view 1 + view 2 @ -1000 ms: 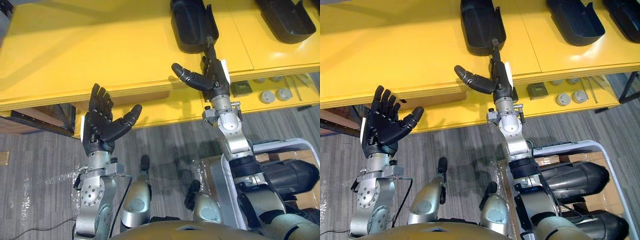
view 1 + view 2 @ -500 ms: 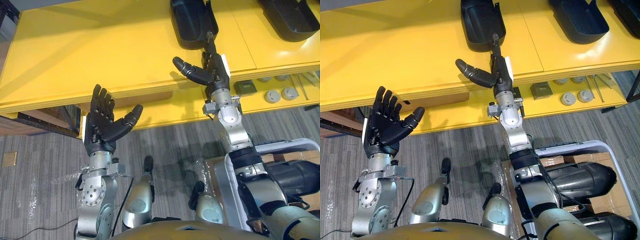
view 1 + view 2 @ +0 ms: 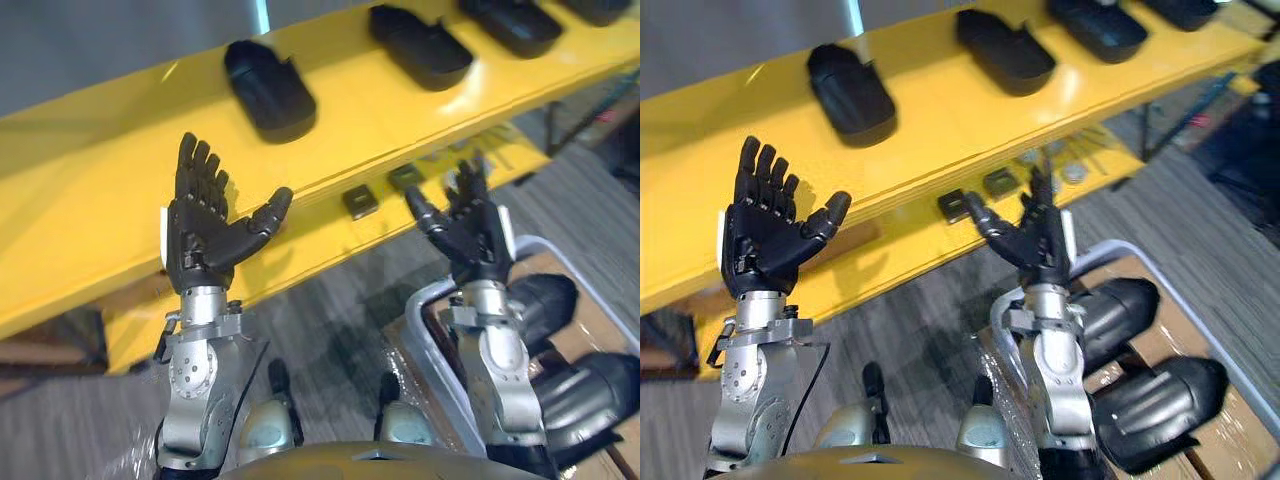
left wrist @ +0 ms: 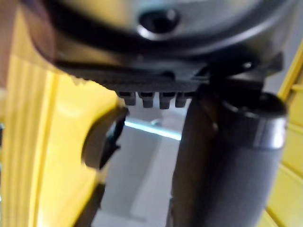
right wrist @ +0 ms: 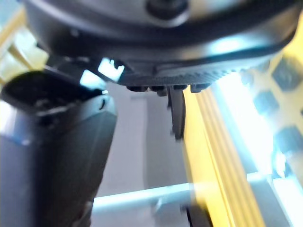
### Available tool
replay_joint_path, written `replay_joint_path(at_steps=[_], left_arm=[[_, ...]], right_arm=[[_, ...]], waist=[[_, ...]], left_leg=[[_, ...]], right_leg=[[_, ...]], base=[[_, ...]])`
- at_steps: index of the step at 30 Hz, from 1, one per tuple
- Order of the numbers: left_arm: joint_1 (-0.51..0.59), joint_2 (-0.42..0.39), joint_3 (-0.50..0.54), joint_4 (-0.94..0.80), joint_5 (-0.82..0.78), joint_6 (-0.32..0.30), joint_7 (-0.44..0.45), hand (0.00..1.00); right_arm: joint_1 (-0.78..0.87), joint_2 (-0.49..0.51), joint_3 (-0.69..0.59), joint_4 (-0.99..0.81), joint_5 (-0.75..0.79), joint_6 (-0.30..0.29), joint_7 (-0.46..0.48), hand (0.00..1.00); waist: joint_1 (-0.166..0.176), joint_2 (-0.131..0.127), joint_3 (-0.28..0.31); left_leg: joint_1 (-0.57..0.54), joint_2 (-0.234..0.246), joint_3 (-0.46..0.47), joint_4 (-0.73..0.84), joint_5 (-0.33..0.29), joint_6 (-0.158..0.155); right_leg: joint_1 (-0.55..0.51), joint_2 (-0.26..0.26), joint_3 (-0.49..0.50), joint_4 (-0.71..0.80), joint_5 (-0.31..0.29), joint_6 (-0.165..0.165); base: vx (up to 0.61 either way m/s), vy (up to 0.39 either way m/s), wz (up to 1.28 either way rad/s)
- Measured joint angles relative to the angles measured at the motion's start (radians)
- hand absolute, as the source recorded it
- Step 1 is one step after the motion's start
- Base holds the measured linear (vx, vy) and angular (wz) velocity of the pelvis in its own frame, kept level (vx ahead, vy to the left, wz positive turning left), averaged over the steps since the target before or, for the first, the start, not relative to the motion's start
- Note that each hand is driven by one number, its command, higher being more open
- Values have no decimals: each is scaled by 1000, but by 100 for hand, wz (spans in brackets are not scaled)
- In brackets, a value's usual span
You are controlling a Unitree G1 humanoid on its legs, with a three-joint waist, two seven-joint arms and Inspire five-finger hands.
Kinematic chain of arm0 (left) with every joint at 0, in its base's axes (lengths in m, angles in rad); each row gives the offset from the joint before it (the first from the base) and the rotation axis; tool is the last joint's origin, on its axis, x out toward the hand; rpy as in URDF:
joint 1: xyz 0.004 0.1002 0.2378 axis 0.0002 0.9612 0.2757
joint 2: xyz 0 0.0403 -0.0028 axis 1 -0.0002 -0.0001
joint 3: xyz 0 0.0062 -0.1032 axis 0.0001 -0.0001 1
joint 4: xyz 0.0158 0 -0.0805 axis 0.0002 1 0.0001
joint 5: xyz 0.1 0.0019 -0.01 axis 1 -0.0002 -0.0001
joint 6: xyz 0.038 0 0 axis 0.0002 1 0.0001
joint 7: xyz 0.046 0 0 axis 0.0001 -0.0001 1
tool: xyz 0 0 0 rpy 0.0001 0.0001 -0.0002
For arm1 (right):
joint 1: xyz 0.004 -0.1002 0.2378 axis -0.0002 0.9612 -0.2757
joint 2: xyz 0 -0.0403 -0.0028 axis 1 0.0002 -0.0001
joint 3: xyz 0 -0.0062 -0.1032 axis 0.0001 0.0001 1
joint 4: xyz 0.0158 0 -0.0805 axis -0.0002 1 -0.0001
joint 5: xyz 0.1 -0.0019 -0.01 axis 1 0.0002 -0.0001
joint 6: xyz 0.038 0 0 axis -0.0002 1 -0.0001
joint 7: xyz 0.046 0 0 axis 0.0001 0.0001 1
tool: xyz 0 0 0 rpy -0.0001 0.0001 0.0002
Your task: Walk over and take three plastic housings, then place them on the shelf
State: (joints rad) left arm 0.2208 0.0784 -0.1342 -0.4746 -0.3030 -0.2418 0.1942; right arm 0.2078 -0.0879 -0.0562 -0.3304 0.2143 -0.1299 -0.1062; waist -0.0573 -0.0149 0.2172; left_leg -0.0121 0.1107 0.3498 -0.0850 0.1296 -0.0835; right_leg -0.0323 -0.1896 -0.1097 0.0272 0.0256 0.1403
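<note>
Housings (image 3: 850, 95): 4 on shelf (image 3: 100, 180), 2 in crate (image 3: 430, 345); left hand (image 3: 205, 245), right hand (image 3: 475, 240) fingers straight

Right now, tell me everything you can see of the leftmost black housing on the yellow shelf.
The leftmost housing is a matte black shell, plastic by its look, elongated and rounded, with a small notch in one edge. It lies on the yellow shelf's top, apart from the next housing. Nothing touches it; the left hand is raised short of it.
</note>
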Motion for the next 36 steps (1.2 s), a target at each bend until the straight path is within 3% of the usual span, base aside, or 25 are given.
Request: replay_joint_path(at_steps=[3, 8, 11, 14, 16, 18, 19, 20, 21, 23, 27, 31, 33, 36], left_arm=[[-32, 0, -39, 2, -1, 1, -23, 100], [-113, -2, -95, 58, -50, 1, -44, 100], [-128, -4, -142, 123, -49, 2, 6, 100], [-137, -12, -185, 154, -49, 4, 23, 100], [-137, -31, -194, 157, -49, 8, 26, 100], [-137, -40, -187, 155, -49, 9, 42, 100], [-121, -40, -167, 141, -49, 16, 63, 100], [-79, -39, -128, 107, -50, 34, 89, 100], [-61, -39, -113, 99, -50, 41, 93, 100], [-6, -42, -77, 73, -62, 50, 93, 100], [50, -43, 3, 53, -98, 51, 74, 100], [92, -47, 41, 30, -132, 44, 27, 100], [94, -63, 30, 10, -131, 44, -23, 100], [86, -61, 23, -15, -132, 44, -64, 100]], right_arm=[[93, 13, -106, -2, 143, 1, 4, 100], [207, 19, -232, -17, 145, 8, -69, 100], [304, 83, -310, -81, 147, 6, -77, 100], [392, 145, -331, -90, 154, -8, -68, 100], [424, 178, -333, -90, 163, -7, -51, 100], [418, 185, -304, -90, 186, -8, -17, 100], [386, 175, -265, -88, 185, -8, 15, 100], [327, 144, -200, -75, 182, -8, 49, 100], [303, 128, -170, -65, 182, -7, 57, 100], [225, 75, -93, -26, 170, -7, 59, 100], [141, 60, -50, 48, 155, 8, 35, 100], [161, 101, -35, 70, 156, 16, 11, 100], [205, 127, -36, 71, 156, 15, 8, 100], [246, 143, -34, 70, 155, 0, 17, 100]], waist=[[-57, 1, -34], [-132, 14, -57], [-185, 23, -67], [-227, 23, -72], [-235, 27, -75], [-220, 28, -76], [-178, 28, -79], [-147, 35, -83], [-141, 41, -86], [-107, 58, -99], [-36, 59, -100], [-16, 53, -94], [-12, 49, -75], [-13, 36, -64]], left_leg=[[44, 19, 95, 1, -19, -17], [113, 50, 236, 1, -48, -49], [166, 76, 323, 0, -67, -73], [181, 94, 352, 0, -73, -82], [180, 93, 352, 3, -76, -80], [144, 82, 233, 56, -134, -80], [104, 40, 54, 112, -212, -62], [74, 9, -67, 176, -276, -39], [62, 4, -98, 202, -296, -34], [16, 4, -130, 280, -329, -26], [-48, 4, -180, 368, -359, -12], [-70, 4, -208, 455, -403, 1], [-71, 9, -205, 543, -456, 15], [-80, 22, -161, 611, -494, 37]], right_leg=[[-3, 24, 93, -26, 23, -4], [-16, 69, 226, -46, 46, -1], [-15, 103, 299, -47, 47, 0], [-16, 124, 321, -47, 46, 0], [-25, 133, 334, -46, 46, 0], [-49, 139, 364, -28, 47, 0], [-75, 147, 412, -15, 44, 3], [-90, 158, 459, -12, 47, 7], [-91, 160, 466, -11, 48, 7], [-105, 161, 467, -10, 54, 1], [-110, 149, 433, -11, 64, 2], [-103, 147, 405, 42, 37, 4], [-106, 156, 411, 122, 0, 11], [-110, 157, 447, 129, 10, 29]], base=[[68, -23, -89], [28, -40, -86], [23, -67, -77], [-4, -67, -35], [-22, -45, -21], [-38, -26, -41], [-40, 50, -110], [-29, 66, -109], [-7, 62, -63], [7, 48, -1], [-10, 72, 26], [-22, 88, 19], [-88, 163, -8], [-170, 177, -48]])
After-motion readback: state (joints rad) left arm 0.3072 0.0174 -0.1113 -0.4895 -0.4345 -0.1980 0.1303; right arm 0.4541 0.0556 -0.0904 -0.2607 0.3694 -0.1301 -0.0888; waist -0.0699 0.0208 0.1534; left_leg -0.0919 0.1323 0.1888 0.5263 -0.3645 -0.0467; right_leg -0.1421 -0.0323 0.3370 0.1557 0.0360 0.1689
